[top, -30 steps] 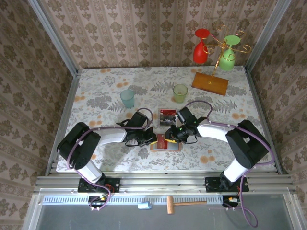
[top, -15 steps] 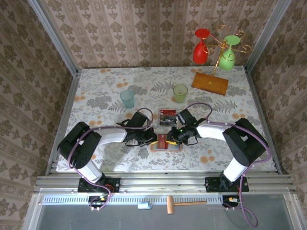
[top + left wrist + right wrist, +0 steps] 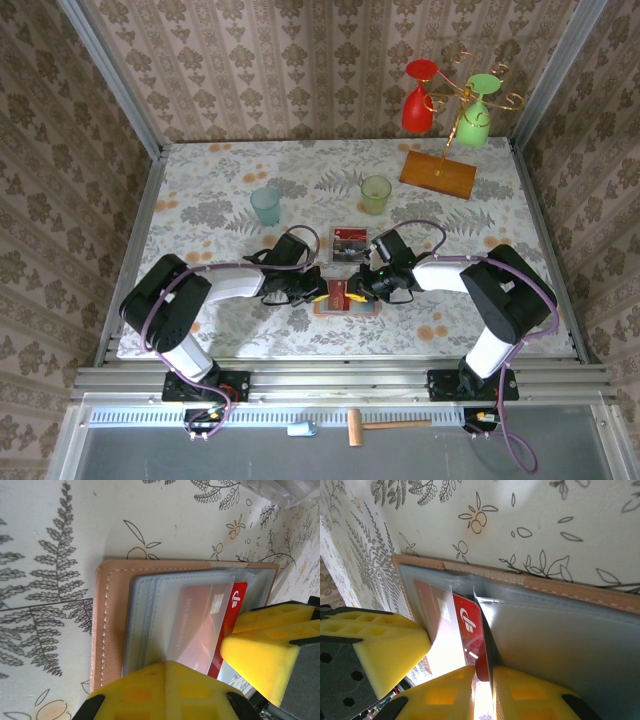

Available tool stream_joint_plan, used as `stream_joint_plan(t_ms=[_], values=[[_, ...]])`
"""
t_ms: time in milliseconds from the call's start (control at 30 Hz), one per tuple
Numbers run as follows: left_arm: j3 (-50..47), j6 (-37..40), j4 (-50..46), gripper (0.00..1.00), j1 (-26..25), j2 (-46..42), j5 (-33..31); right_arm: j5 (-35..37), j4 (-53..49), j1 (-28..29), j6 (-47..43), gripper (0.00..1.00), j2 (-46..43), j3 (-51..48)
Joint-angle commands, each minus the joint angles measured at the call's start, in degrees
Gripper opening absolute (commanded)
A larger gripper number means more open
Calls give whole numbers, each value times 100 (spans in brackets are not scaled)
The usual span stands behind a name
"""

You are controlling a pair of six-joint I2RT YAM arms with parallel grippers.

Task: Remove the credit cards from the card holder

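Observation:
The salmon-pink card holder (image 3: 352, 308) lies open near the table's front middle, its grey pockets facing up (image 3: 107, 625) (image 3: 560, 630). A red credit card (image 3: 239, 600) (image 3: 469, 625) sticks partly out of a pocket at the fold. My right gripper (image 3: 354, 288) (image 3: 483, 675) is closing on that card's lower corner, with a thin sliver of light beside it. My left gripper (image 3: 322, 290) (image 3: 175, 667) is shut, and its joined tips press down on the left page's pockets. Another dark red card (image 3: 349, 243) lies flat just behind the holder.
A pale blue cup (image 3: 266, 205) and a green cup (image 3: 376, 193) stand behind the holder. At the back right, an orange stand base (image 3: 438, 174) carries a hanging red glass (image 3: 418, 105) and a green one (image 3: 474, 118). Patterned walls close in three sides.
My right gripper's jaws have narrowed onto the red card, and the right forearm has dropped slightly toward the holder. The left gripper has stayed put.

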Motion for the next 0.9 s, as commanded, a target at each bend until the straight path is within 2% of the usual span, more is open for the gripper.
stream_joint_plan(t_ms=[0,433,867], values=[[-30,58,-256,3,-40,118,-57,-145,299,-40,182,15,30,-103],[-73,49,-263,3,-38,65,-67,55,-3,-94,23,9,-133,-132],[-151,30,-252,3,-40,-40,-88,153,-643,-292,-407,8,-387,-104]])
